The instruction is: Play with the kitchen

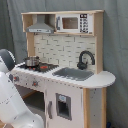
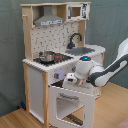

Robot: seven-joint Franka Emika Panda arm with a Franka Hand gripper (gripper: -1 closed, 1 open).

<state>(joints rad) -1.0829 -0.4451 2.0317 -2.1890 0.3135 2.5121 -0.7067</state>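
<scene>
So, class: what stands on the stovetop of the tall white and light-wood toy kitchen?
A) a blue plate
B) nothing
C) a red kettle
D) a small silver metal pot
D: a small silver metal pot stands on the black stovetop of the toy kitchen, seen in both exterior views.

White rounded arm (image 2: 109, 70), dark grey joint bands, blue-lit wrist cap, white gripper (image 2: 71, 77)

White and light-wood kitchen (image 1: 75, 87), black faucet (image 1: 85, 58), grey sink (image 1: 73, 73)
</scene>
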